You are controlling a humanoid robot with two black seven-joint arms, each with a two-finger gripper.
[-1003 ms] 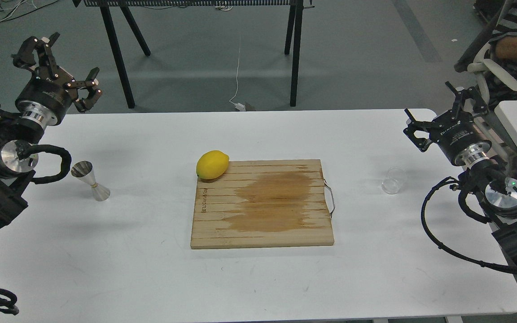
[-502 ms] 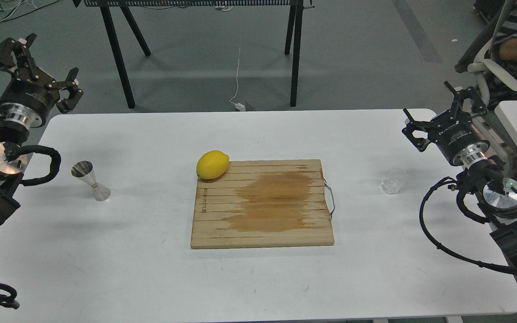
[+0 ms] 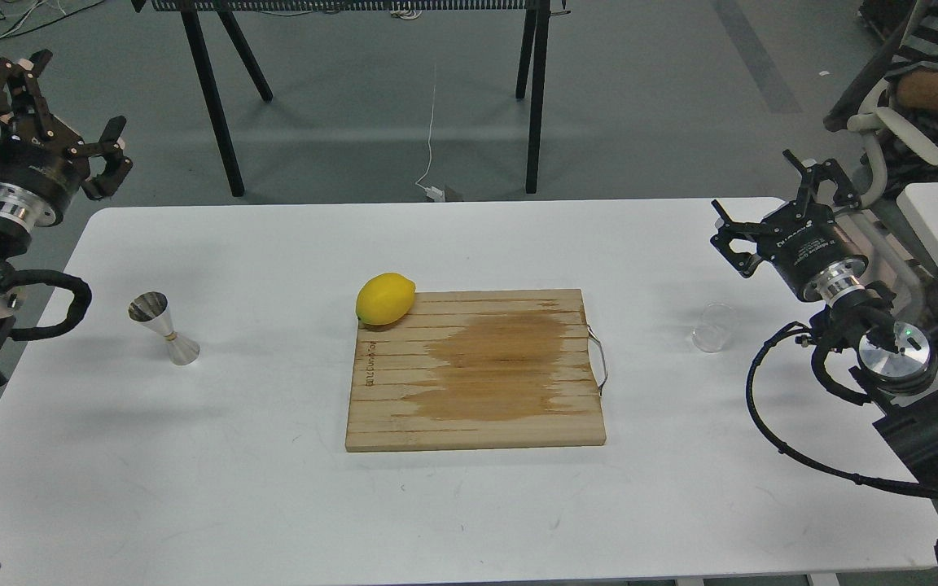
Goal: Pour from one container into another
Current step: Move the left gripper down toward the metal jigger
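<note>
The small clear glass cup (image 3: 715, 327) stands upright on the white table (image 3: 273, 488) at the right. My right gripper (image 3: 770, 199) hovers open and empty just behind and right of it, not touching. On the left side stands the steel hourglass jigger (image 3: 164, 327), upright. My left gripper (image 3: 41, 106) is open and empty, raised past the table's far left corner, well behind the jigger.
A wooden cutting board (image 3: 475, 370) with a dark wet stain and a wire handle lies mid-table. A yellow lemon (image 3: 385, 299) rests at its back left corner. Black table legs (image 3: 536, 98) stand behind. A seated person (image 3: 937, 81) is at the far right.
My left gripper has drawn back leftward and away from the table. My right gripper has shifted slightly left, nearer the glass cup. Cup, jigger, lemon and board have not moved.
</note>
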